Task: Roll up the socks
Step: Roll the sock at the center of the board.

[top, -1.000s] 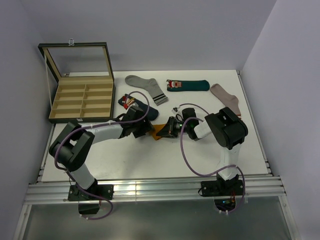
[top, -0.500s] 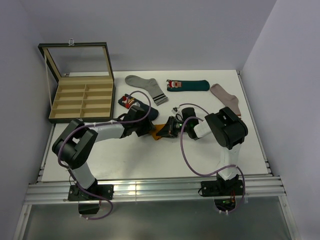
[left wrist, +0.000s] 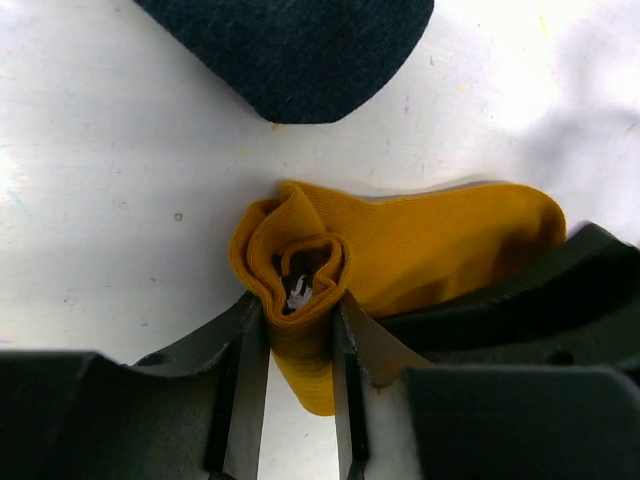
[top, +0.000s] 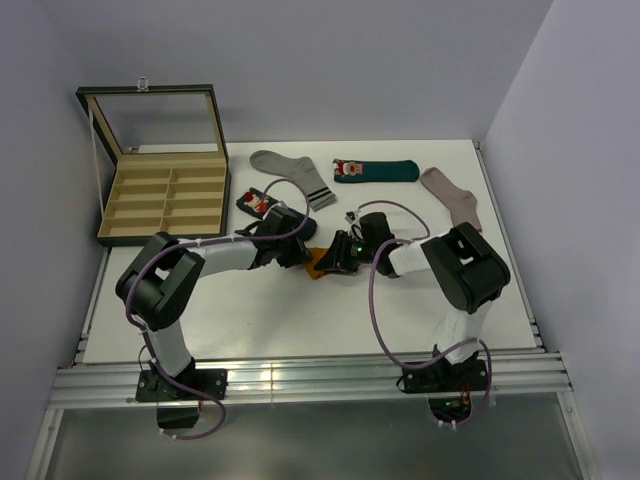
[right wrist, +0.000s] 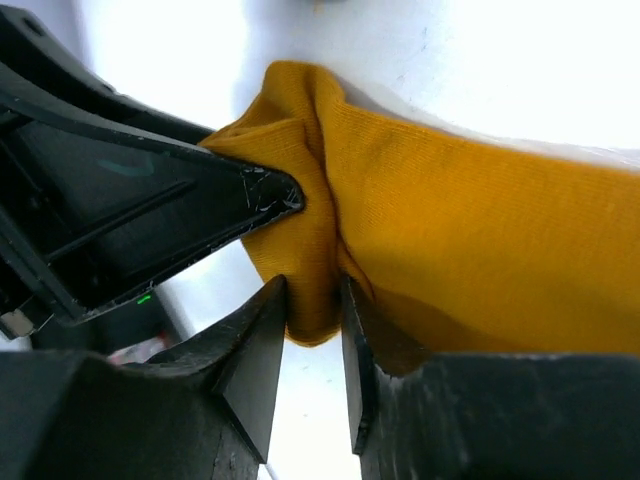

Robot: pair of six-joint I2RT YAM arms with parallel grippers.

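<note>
The mustard-orange sock point(top: 318, 263) lies mid-table between both grippers. Its rolled end point(left wrist: 298, 265) is a loose coil, and the flat part point(left wrist: 450, 235) spreads to the right. My left gripper point(left wrist: 298, 350) point(top: 303, 255) is shut on the coil from the side. A fold at the sock's edge point(right wrist: 310, 290) sits between the jaws of my right gripper point(right wrist: 315, 315) point(top: 333, 258), which are opening around it. The navy sock point(top: 257, 204) point(left wrist: 290, 50) lies just behind, partly hidden by the left arm. The dark teal sock point(top: 376, 170) lies flat at the back.
A grey striped sock point(top: 292, 174) and a pinkish-beige sock point(top: 452, 197) lie at the back of the table. An open wooden compartment box point(top: 165, 190) stands at the back left. The left gripper's finger point(right wrist: 150, 200) sits close beside the right jaws.
The left gripper has slid right onto the rolled end and closed on it. The right gripper's jaws have eased wider and no longer hold the fold. The left elbow has swung right.
</note>
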